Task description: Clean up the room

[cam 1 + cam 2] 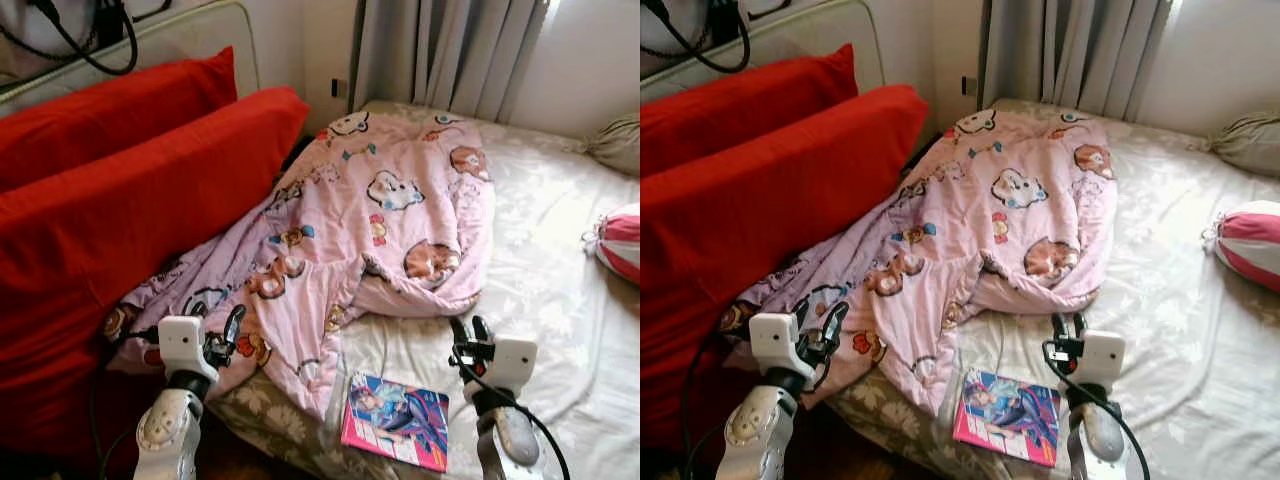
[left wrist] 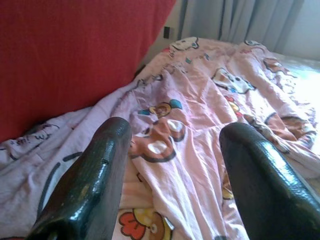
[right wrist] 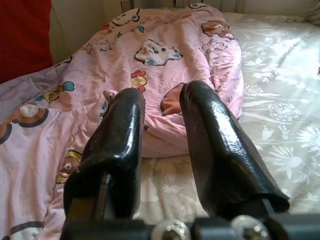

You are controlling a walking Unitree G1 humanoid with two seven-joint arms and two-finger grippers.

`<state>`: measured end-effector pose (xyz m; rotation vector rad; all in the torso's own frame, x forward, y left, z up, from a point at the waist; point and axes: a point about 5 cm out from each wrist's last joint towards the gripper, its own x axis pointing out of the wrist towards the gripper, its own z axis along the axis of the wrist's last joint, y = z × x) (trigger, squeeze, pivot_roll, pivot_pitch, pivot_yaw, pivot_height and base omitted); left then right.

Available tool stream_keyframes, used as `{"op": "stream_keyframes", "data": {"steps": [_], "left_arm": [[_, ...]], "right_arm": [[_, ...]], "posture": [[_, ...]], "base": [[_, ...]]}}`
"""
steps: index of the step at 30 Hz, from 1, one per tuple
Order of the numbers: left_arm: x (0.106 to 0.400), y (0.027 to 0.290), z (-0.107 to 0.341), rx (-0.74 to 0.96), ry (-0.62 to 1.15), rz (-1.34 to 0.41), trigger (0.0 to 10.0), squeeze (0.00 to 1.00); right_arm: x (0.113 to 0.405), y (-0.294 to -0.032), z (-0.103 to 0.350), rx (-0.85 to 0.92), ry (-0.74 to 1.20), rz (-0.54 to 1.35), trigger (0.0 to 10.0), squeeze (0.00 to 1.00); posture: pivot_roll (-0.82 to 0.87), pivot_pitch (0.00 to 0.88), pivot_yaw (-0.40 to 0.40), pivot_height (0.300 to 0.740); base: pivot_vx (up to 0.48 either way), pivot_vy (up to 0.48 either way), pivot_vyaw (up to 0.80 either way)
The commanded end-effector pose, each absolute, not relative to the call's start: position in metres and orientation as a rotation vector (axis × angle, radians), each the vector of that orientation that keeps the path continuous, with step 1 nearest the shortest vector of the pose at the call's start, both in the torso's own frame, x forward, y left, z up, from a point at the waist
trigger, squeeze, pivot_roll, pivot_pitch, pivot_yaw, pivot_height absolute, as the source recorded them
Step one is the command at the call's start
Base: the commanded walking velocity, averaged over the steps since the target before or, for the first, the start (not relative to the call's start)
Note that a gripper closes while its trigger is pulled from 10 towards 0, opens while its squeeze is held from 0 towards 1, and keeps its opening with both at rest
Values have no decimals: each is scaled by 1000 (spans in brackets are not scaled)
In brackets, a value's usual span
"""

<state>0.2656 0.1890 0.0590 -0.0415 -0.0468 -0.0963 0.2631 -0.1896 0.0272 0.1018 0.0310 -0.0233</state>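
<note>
A pink blanket (image 1: 390, 220) printed with cartoon animals was spread rumpled across the bed (image 1: 540, 270), its near edge folded under. Beside the blanket, 2 red pillows (image 1: 140, 190) were stacked. The left gripper (image 1: 226, 335) was held released over the blanket's near corner. The right gripper (image 1: 468, 334) was held slightly parted, empty, just short of the blanket. A magazine (image 1: 397, 421) was lain below the blanket's edge.

Two red cushions (image 1: 130, 190), one pink blanket (image 1: 380, 220), one book (image 1: 397, 420)
</note>
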Motion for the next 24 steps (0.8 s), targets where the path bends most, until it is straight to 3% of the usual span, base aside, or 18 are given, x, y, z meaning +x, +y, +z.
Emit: {"op": "stream_keyframes", "data": {"steps": [1, 12, 20, 24], "left_arm": [[265, 188, 61, -46, -43, -104, 10000, 0], [266, 181, 66, -66, -24, -121, 10000, 0], [264, 180, 67, -69, -19, -113, 10000, 0], [265, 178, 69, -73, -18, -117, 10000, 0]], "right_arm": [[268, -187, 33, 90, 18, -9, 10000, 0], [275, -185, 41, 8, 36, -14, 10000, 0], [272, -183, 40, 66, 39, -57, 10000, 0], [274, -182, 44, 86, 19, -66, 10000, 0]], "posture": [[4, 86, -17, 740], [-6, 93, -22, 740], [0, 91, -27, 682], [3, 85, -25, 682]], "base": [[0, 0, 0], [0, 0, 0], [0, 0, 0], [0, 0, 0]]}}
